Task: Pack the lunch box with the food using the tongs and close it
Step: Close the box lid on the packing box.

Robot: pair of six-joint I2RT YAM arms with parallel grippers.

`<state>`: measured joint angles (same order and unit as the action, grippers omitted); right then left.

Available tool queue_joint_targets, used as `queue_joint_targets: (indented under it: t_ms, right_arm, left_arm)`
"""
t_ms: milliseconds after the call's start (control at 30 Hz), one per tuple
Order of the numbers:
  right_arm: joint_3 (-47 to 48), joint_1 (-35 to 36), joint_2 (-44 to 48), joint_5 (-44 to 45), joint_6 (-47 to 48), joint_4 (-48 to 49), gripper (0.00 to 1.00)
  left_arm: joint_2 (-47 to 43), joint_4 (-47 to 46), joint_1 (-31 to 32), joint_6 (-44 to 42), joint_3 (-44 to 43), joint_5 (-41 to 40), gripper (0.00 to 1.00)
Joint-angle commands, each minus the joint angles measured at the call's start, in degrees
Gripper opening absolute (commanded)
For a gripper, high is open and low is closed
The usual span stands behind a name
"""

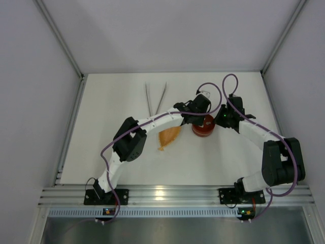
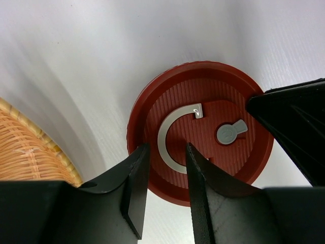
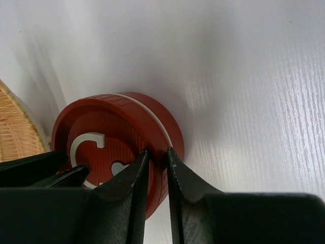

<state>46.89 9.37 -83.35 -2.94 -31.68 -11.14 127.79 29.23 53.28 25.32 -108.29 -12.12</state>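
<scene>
from the arm bases at the near edge, both arms reach inward over the white table (image 1: 111, 101) and meet at one spot right of centre. the first thing out from the bases is the orange woven tray (image 1: 169, 136), lying under the left arm's forearm. just to its right, close but not touching, sits the lunch box (image 1: 204, 130) with its red lid (image 2: 203, 127) on.

the left gripper (image 2: 166, 147) hangs over the near-left part of the lid. its fingers (image 2: 134, 188) are spread a little, with a plain gap between them and nothing caught there. the lid's rim crosses below that gap, and the silver c-shaped handle (image 2: 167, 137) curves just ahead of the fingertips. the small grey knob (image 2: 230, 133) lies further to the right on the lid.

the right gripper (image 3: 157, 151) comes at the box from the other side and is pressed together on its edge. one finger sits on top, just inside the raised rim, and the other lies against the outer wall, so the rim is pinched between them. in its wrist view a thin pale line runs around the side of the box, and the left gripper's dark fingers show low on the left.

beyond the box and the tray, toward the far edge of the table and to the left, the tongs (image 1: 155, 97) lie in a narrow v, well apart from both grippers.
</scene>
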Motion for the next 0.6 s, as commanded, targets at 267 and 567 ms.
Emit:
queue_joint_targets:
  t_ms: [267, 567]
  right_arm:
    - [2.0, 0.9, 0.6, 1.3, 2.3, -9.4, 0.24]
    - [5.7, 0.9, 2.1, -0.4, 2.5, -10.4, 0.30]
  left_arm:
    - [-0.6, 7.0, 0.8, -1.1, 1.2, 1.3, 0.43]
    - [-3.2, 6.2, 0.2, -2.1, -0.3, 0.5, 0.46]
